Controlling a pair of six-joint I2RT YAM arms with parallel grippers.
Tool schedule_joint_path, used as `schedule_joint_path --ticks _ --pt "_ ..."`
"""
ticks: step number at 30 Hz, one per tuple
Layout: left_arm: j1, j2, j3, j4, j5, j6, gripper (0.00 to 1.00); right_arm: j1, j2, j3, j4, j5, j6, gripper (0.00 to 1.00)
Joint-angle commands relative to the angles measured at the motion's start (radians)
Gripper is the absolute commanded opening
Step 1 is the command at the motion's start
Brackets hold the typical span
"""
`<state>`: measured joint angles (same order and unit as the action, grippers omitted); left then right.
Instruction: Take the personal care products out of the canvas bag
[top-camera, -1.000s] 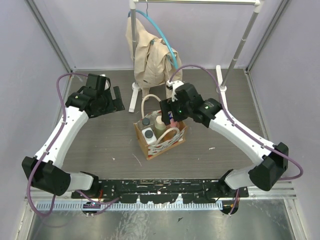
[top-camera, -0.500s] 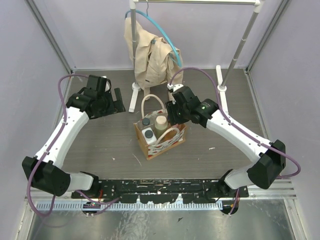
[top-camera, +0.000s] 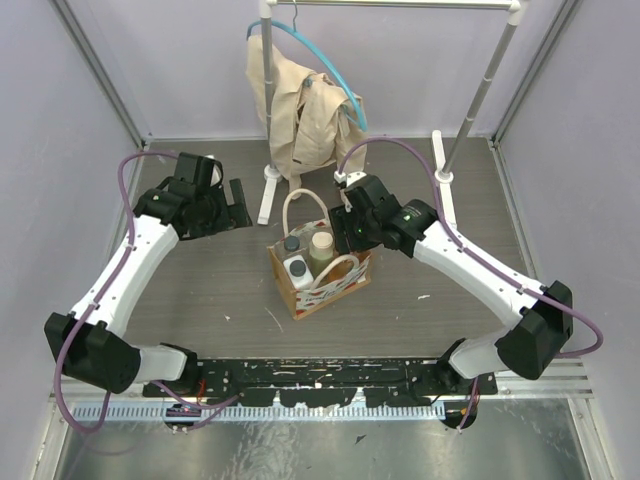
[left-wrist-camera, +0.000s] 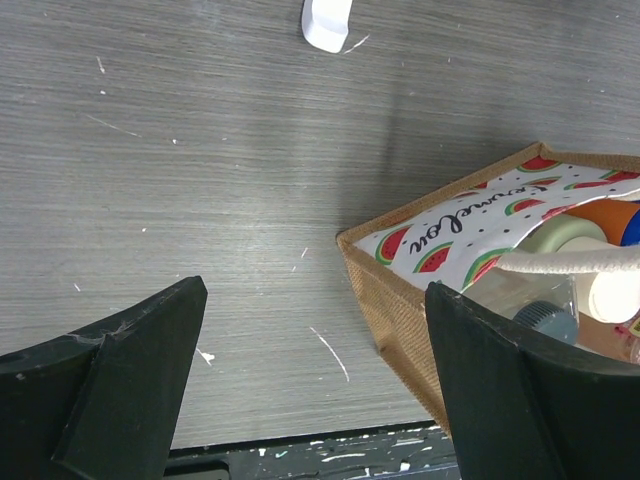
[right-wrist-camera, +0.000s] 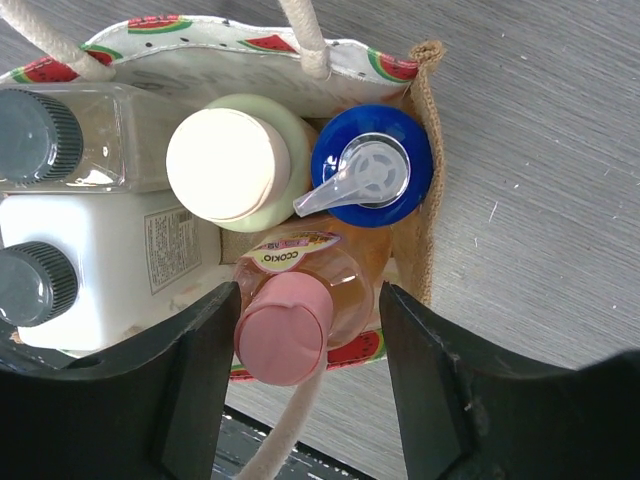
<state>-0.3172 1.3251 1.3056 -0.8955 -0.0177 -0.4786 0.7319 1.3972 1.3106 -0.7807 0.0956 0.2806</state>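
Observation:
The canvas bag (top-camera: 325, 290) stands mid-table and holds all five bottles. In the right wrist view the pink-capped peach bottle (right-wrist-camera: 283, 328) stands between my right gripper's (right-wrist-camera: 305, 335) open jaws, at the bag's corner. Beside it are the blue-capped orange bottle (right-wrist-camera: 370, 165), the cream-lidded beige bottle (right-wrist-camera: 228, 163), the dark-capped clear bottle (right-wrist-camera: 35, 135) and the white rectangular bottle (right-wrist-camera: 90, 250). From above, the right gripper (top-camera: 345, 232) hangs over the bag's far right side. My left gripper (top-camera: 237, 203) is open and empty over the table left of the bag (left-wrist-camera: 400, 300).
A garment rack stands at the back with a beige jacket (top-camera: 300, 110) on a blue hanger; its white feet (top-camera: 268, 190) rest just behind the bag. One cream handle (right-wrist-camera: 290, 420) runs under the pink cap. A black rail (top-camera: 320, 375) lines the near edge.
My right gripper has turned and settled lower over the bag's far right side, around the pink-capped bottle. The left arm has barely moved.

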Motion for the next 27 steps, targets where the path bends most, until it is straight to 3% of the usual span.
schedule_joint_path --ticks 1,12,17,22,27 --pt "-0.002 -0.023 -0.023 0.020 0.021 -0.008 0.98 0.013 -0.040 -0.005 0.025 0.003 0.006 0.63" --pt "-0.002 -0.023 -0.034 0.033 0.030 -0.011 0.98 0.024 -0.045 -0.013 0.069 0.056 -0.014 0.45" --pt "-0.002 -0.024 -0.030 0.028 0.029 -0.009 0.98 0.025 -0.068 0.027 0.074 0.083 -0.031 0.23" --pt "-0.002 -0.024 -0.023 0.014 0.025 0.000 0.98 0.025 -0.108 0.140 0.055 0.148 -0.065 0.17" --pt "-0.002 -0.027 -0.023 0.012 0.024 0.000 0.98 0.025 -0.093 0.332 -0.011 0.222 -0.109 0.17"
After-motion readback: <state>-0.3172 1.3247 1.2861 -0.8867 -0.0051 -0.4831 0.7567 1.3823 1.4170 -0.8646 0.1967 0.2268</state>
